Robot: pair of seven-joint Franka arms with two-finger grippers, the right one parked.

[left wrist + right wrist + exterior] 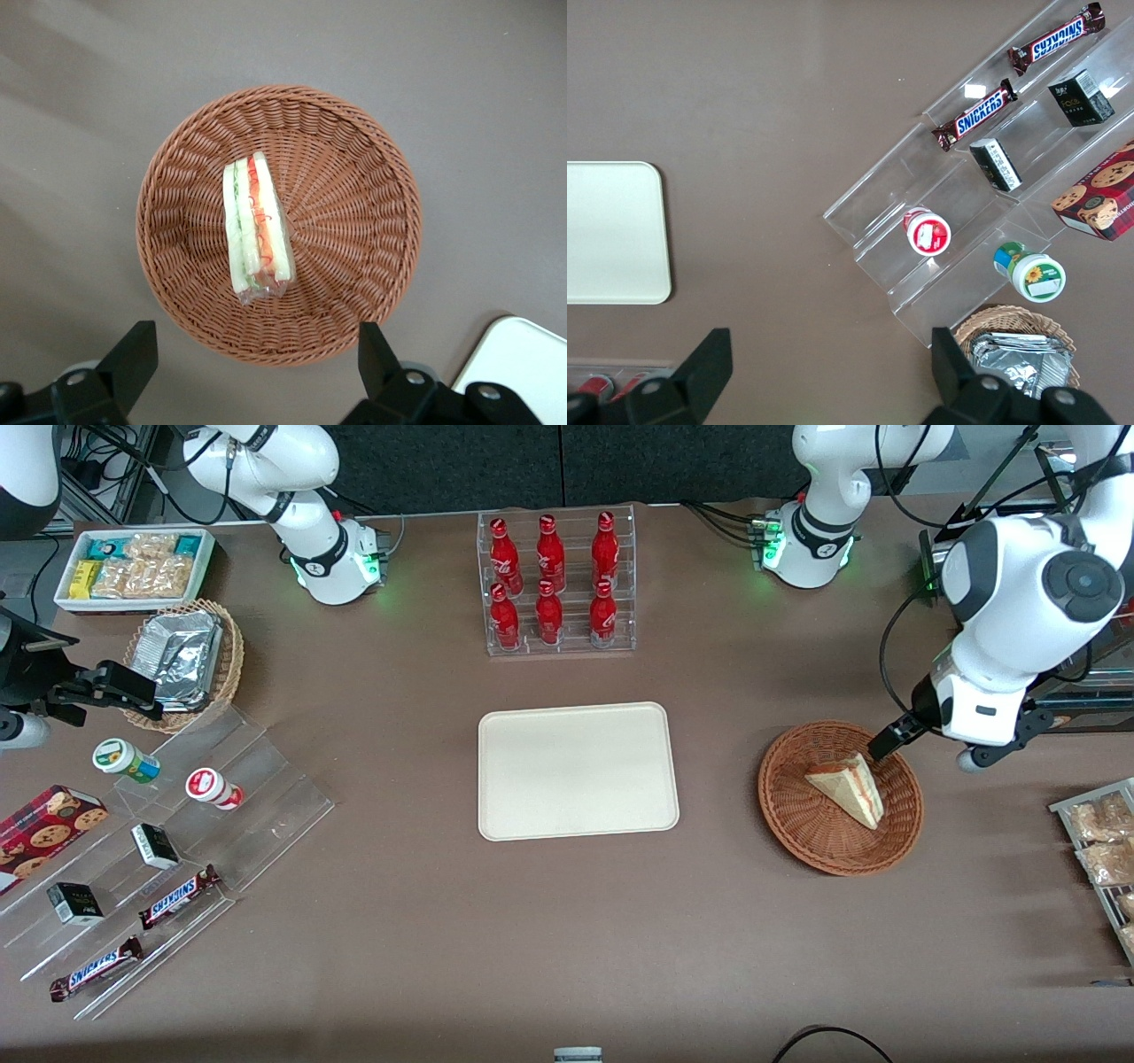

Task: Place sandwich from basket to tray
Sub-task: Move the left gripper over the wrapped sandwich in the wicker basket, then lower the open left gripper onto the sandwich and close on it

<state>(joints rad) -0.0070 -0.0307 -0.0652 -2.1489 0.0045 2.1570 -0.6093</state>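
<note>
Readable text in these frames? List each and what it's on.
"SNICKERS" on two chocolate bars lying on the clear stepped stand.
Red bottles: white script, too small to read.
Black boxes, cookie box, round tubs: print unreadable.
Sandwich, basket, tray: no text.
Gripper hangs above the basket, jaws open.

Bulky white left arm bent at the elbow over the working end of the worktop, wrist angled down at the basket. Black two-finger hand [257, 372] held aloft, clear of everything below, fingers [133, 359] spread wide apart, nothing between them. One dark fingertip [886, 742] poking out from under the white wrist housing.
</note>
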